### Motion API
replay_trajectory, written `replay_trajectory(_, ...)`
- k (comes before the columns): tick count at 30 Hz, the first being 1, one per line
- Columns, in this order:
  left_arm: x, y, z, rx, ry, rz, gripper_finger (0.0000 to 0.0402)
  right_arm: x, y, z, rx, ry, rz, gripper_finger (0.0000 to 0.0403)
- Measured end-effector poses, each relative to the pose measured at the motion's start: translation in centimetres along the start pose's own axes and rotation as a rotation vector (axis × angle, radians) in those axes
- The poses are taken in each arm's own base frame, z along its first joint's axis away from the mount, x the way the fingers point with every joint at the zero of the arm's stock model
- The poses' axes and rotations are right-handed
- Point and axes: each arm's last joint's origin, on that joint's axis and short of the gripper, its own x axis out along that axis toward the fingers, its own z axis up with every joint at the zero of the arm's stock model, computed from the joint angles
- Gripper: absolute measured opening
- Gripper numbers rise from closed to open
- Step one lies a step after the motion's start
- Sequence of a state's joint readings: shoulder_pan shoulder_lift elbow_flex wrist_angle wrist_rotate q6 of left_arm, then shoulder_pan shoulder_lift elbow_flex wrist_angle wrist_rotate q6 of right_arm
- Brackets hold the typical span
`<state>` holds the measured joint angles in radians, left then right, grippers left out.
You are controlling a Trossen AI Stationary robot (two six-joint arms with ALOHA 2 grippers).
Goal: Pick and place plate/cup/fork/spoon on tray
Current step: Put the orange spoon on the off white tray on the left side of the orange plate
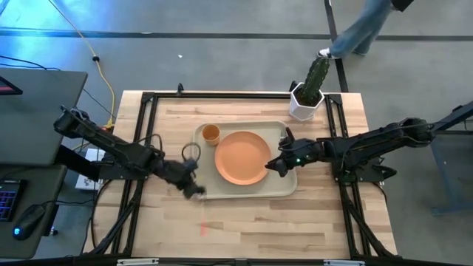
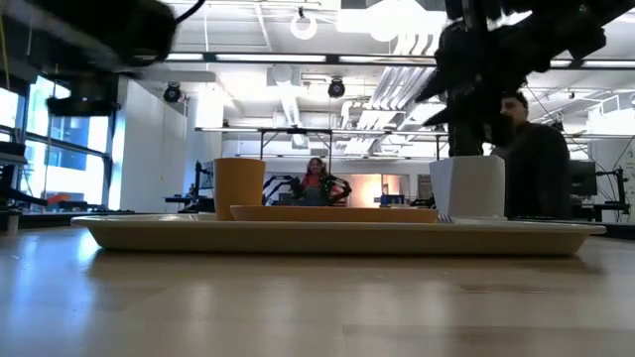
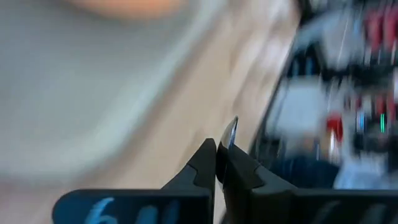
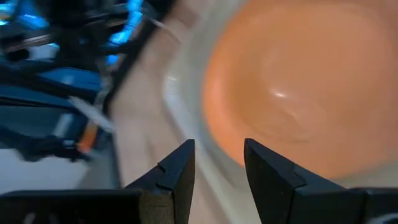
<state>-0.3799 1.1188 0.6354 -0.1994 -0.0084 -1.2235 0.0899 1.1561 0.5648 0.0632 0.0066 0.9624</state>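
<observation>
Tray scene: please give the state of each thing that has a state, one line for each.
plate: flat on the tray, empty
cup: upright on the tray, beside the plate
left gripper: at the tray's near left corner, shut on a thin metal utensil
right gripper: open, empty, over the plate's right edge
cactus pot: upright, off the tray

The tray (image 1: pixel 247 190) lies mid-table. On it the plate (image 1: pixel 242 157) sits centrally, the cup (image 1: pixel 211 134) just left of it toward the far side. Beyond the tray's far right corner — a potted cactus (image 1: pixel 308 94).
</observation>
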Motion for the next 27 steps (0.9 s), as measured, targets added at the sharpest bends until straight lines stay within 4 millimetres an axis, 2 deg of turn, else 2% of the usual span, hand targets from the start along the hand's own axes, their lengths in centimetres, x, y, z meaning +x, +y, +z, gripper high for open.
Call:
replay_trajectory(4,-0.1,-0.7,3.0,-0.014,-0.218,0.006,0.0001,-0.1,0.8,0.6,0.004,-0.035,0.099,0.0129)
replay_trajectory(9,0.9,-1.8,6.2,0.046,-0.351,0.050,0.0001,0.0,1.2,0.8,0.008,-0.035,0.156,0.0129)
replay_trajectory(15,3.4,-3.4,10.4,0.148,-0.405,0.124,0.0001,-0.1,1.4,1.4,0.006,-0.051,0.197,0.0129)
replay_trajectory(21,5.4,-5.7,14.6,0.299,-0.448,0.038,0.0001,-0.1,0.8,2.3,-0.029,-0.124,0.148,0.0129)
replay_trajectory(27,7.8,-6.3,16.7,0.339,-0.405,0.032,0.0001,-0.2,0.2,3.1,-0.081,-0.167,0.117,0.0129)
